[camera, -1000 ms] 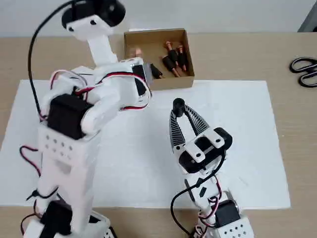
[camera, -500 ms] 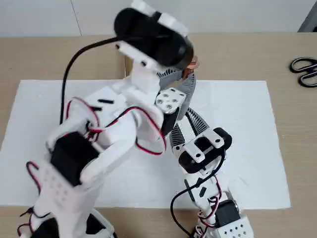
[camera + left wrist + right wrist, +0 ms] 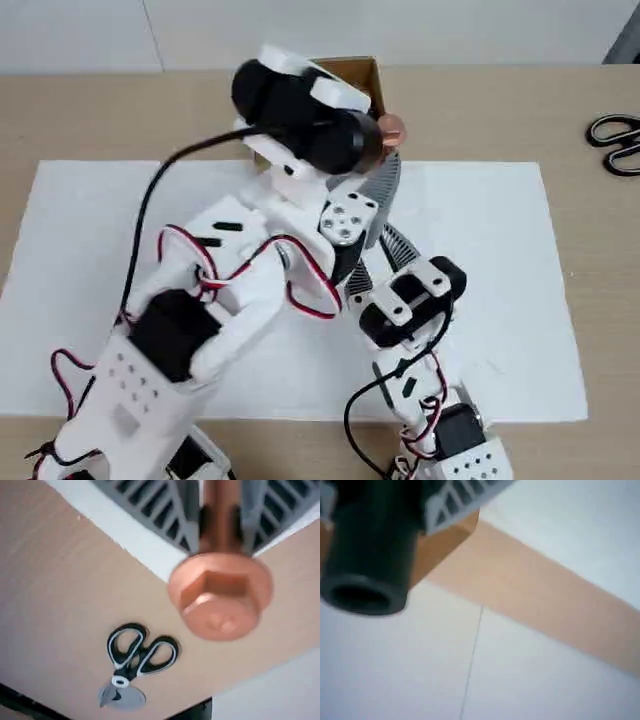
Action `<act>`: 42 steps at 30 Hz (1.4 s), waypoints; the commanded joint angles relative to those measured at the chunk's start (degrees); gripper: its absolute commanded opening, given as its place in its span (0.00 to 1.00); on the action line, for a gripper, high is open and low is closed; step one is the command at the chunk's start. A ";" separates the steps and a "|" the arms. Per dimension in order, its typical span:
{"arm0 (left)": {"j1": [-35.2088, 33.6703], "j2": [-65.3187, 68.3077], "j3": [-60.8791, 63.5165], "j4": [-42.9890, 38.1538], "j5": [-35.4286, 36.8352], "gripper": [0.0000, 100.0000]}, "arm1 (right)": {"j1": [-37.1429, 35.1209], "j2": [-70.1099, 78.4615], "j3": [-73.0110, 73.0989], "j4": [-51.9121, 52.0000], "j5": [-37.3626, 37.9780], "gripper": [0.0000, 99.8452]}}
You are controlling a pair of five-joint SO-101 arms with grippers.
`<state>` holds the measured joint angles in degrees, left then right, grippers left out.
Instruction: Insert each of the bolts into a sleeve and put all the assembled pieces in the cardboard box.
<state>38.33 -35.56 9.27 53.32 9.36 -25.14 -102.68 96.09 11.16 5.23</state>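
Tan wooden table (image 3: 560, 110) w/ a white paper sheet (image 3: 500, 260) spread over its middle; pale wall beyond. The cardboard box (image 3: 355, 68) stands at the sheet's far edge and serves as ref. for all positions below.

L arm (image 3: 200, 330): white, w/ red and black wiring. Its base sits well in front of the box and to its L. The arm slants up toward the box, and its black wrist camera (image 3: 300, 105) covers most of the box from above. L jaws: closed on the bolt (image 3: 220, 595). Grey ribbed fingers (image 3: 150, 515) press the copper shank from both sides, w/ the flanged hex head sticking out past the tips. In the high view the bolt head (image 3: 392, 128) lies just beside the box's R-hand wall, near its front corner; its height over the table cannot be told.

R arm (image 3: 410, 300): based in front of the box and a little to its R, pointing toward the box, w/ its tip passing under the L arm. R jaws: closed on the sleeve (image 3: 370, 555), a black tube whose open end faces the wrist camera. One grey ribbed finger (image 3: 455, 497) lies against its side. The box's brown wall (image 3: 445, 540) shows directly behind the sleeve.

Scissors (image 3: 615, 140): black-handled, lying flat on bare table well apart to the R of the box, off the sheet.
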 commanded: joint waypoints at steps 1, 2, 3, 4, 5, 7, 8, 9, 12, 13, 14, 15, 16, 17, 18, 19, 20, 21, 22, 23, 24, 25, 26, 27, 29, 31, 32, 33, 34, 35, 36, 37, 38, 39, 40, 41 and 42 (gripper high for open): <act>-1.67 -1.93 1.54 -3.34 0.44 0.01 | -0.22 -1.19 0.35 1.71 0.18 0.00; -2.90 -1.85 1.54 -3.34 2.29 0.01 | -0.22 -1.19 0.35 1.54 0.18 0.00; -4.40 -1.85 1.54 -3.34 5.19 0.01 | -0.22 -1.27 0.35 1.54 0.18 0.00; -6.33 -1.85 1.54 -2.99 8.44 0.01 | -0.22 -1.27 0.35 1.54 0.18 0.00; -8.09 -1.85 1.71 -2.90 10.99 0.01 | -0.22 -1.27 0.35 1.54 0.18 0.00; -10.64 -1.85 2.07 -2.81 13.89 0.01 | -0.22 -1.27 0.35 1.54 0.18 0.00; -11.16 -1.85 2.24 -2.37 13.98 0.01 | -0.22 -1.27 0.35 1.45 0.18 0.00; -11.16 -1.85 2.24 -1.49 13.98 0.01 | -0.22 -1.27 0.35 1.45 0.18 0.00; -9.49 -1.58 2.24 0.44 14.07 0.01 | -0.22 -1.27 0.35 0.84 0.18 0.00; -8.88 -1.49 2.33 0.62 14.07 0.01 | -0.13 -1.27 0.35 -0.22 0.18 0.00; -8.26 -1.41 2.42 0.44 14.07 0.01 | -0.13 -1.27 0.35 -1.45 0.18 0.00; -7.65 -1.49 2.77 0.09 14.07 0.01 | -0.13 -1.27 0.35 -2.42 0.18 0.00; -7.21 -1.76 3.47 -0.62 14.07 0.01 | -0.22 -1.27 0.35 -3.21 0.18 0.00; -7.03 -1.85 4.62 -1.32 14.07 0.01 | -0.22 -1.27 0.35 -3.65 0.18 0.00; -6.95 -1.93 5.93 -2.11 14.07 0.01 | -0.22 -1.27 0.35 -3.82 0.18 0.00; -7.03 -1.93 7.25 -2.81 13.98 0.01 | -0.22 -1.27 0.35 -3.82 0.18 0.00; -7.03 -2.02 8.66 -3.43 13.89 0.01 | -0.22 -1.27 0.35 -3.82 0.18 0.00; -7.03 -2.37 9.98 -4.22 13.89 0.01 | -0.22 -1.27 0.35 -3.82 0.18 0.00; -6.95 -3.16 11.30 -5.54 13.80 0.01 | -0.22 -1.27 0.35 -3.82 0.18 0.00; -6.95 -4.13 12.79 -7.47 13.80 0.01 | -0.22 -1.27 0.35 -3.82 0.18 0.00; -6.95 -5.10 14.64 -10.02 13.71 0.01 | -0.22 -1.27 0.35 -3.82 0.18 0.00; -7.21 -6.24 16.57 -12.40 13.63 0.01 | -0.22 -1.27 0.35 -3.82 0.18 0.00; -7.21 -7.38 18.68 -14.59 13.36 0.01 | -0.22 -1.27 0.35 -3.82 0.18 0.00; -7.12 -8.44 20.53 -15.74 12.31 0.01 | -0.22 -1.27 0.35 -3.82 0.18 0.00; -6.95 -10.55 23.69 -17.58 10.29 0.01 | -0.22 -1.27 0.35 -3.82 0.18 0.00; -6.95 -12.22 25.27 -19.16 9.76 0.01 | -0.22 -1.27 0.35 -3.82 0.18 0.00; -6.95 -12.92 25.36 -19.43 9.76 0.01 | -0.22 -1.27 0.35 -3.82 0.18 0.00; -6.95 -13.54 25.45 -19.43 9.76 0.01 | -0.22 -1.27 0.35 -3.82 0.18 0.00; -6.95 -14.15 25.45 -19.43 9.76 0.01 | -0.22 -1.27 0.35 -3.82 0.18 0.00; -6.95 -14.59 25.19 -19.52 9.76 0.01 | -0.22 -1.27 0.35 -3.82 0.18 0.00; -7.03 -15.12 24.31 -19.34 9.76 0.01 | -0.22 -1.27 0.35 -3.82 0.18 0.00; -7.12 -15.30 23.34 -19.25 9.76 0.01 | -0.22 -1.27 0.35 -3.82 0.18 0.00; -7.21 -15.47 22.29 -19.25 9.76 0.01 | -0.22 -1.27 0.35 -3.74 0.18 0.00; -7.21 -15.47 21.14 -19.25 9.76 0.01 | -0.22 -1.27 0.35 -3.74 0.18 0.00; -7.12 -15.47 20.35 -19.25 9.76 0.01 | -0.22 -1.27 0.35 -3.74 0.18 0.00; -7.03 -15.47 19.74 -19.25 9.76 0.01 | -0.22 -1.27 0.35 -3.74 0.18 0.00; -6.95 -15.47 19.65 -19.25 9.76 0.01 | -0.22 -1.27 0.35 -3.74 0.18 0.00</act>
<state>31.03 -49.19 33.01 35.47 19.47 -25.14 -102.59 96.09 8.70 5.23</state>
